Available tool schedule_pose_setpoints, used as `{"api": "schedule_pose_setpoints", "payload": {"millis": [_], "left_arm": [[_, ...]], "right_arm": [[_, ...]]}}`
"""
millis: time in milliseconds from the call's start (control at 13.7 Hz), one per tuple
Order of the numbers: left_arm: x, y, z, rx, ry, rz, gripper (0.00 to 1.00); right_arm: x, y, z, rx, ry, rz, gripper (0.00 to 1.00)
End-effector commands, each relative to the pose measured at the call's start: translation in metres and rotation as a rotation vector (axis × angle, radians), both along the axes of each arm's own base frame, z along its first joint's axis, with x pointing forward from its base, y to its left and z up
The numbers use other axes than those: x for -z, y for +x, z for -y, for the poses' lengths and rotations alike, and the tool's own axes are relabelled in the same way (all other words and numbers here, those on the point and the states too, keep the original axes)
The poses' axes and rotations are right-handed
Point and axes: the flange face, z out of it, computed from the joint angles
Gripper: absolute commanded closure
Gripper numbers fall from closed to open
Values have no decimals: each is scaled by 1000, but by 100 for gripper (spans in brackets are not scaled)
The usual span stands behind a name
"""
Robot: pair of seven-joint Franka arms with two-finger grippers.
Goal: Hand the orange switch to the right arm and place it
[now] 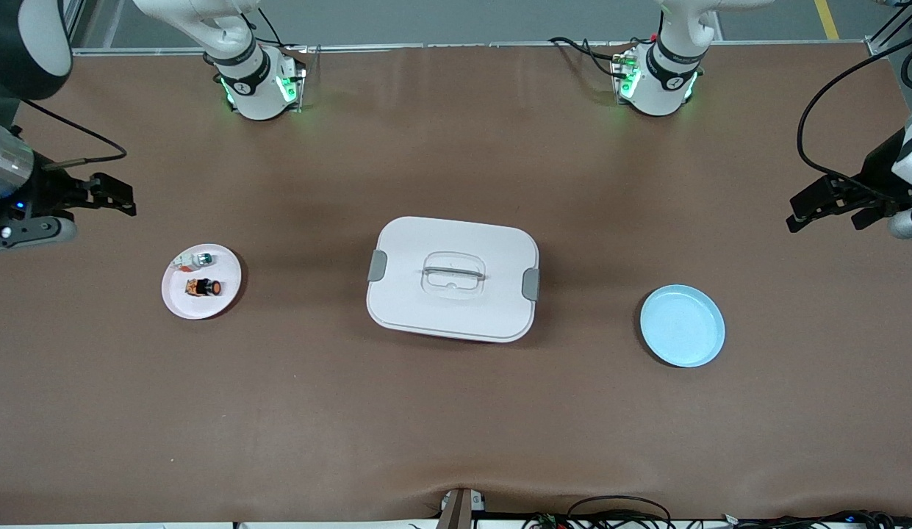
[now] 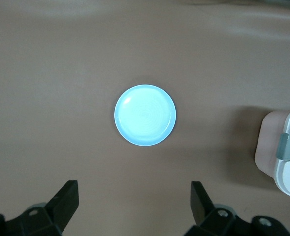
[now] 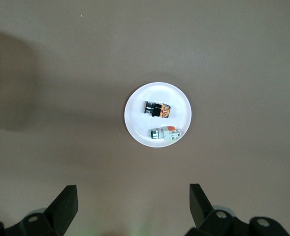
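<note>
The orange switch, a tiny black body with an orange cap, lies on its side on a small white plate toward the right arm's end of the table. My right gripper hangs open and empty over the bare table at that end, off to the side of the plate. My left gripper hangs open and empty over the table at the left arm's end, beside a light blue plate with nothing on it.
A small white-and-teal part with a red bit shares the white plate with the switch. A white lidded box with grey clasps and a handle stands mid-table between the two plates. Brown mat covers the table.
</note>
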Motion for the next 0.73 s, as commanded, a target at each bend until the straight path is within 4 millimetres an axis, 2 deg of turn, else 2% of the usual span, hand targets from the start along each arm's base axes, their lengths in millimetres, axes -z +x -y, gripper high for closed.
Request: {"api": "schedule_pose_setpoints", "payload": {"millis": [0, 146, 291, 437, 656], "left_arm": [[-6, -2, 0, 13, 22, -5, 0], [-6, -2, 0, 13, 22, -5, 0], [-6, -2, 1, 15, 22, -5, 0], [-6, -3, 2, 12, 22, -14, 0], [-6, -3, 2, 12, 22, -16, 0]], "right_arm": [[-14, 14, 0, 21, -5, -1, 0], [-30, 15, 6, 28, 18, 30, 0], [-25, 8, 15, 43, 21, -26, 0], [-26, 9, 25, 71, 86, -5, 0], [-33, 9, 20, 63, 83, 17, 0]]}}
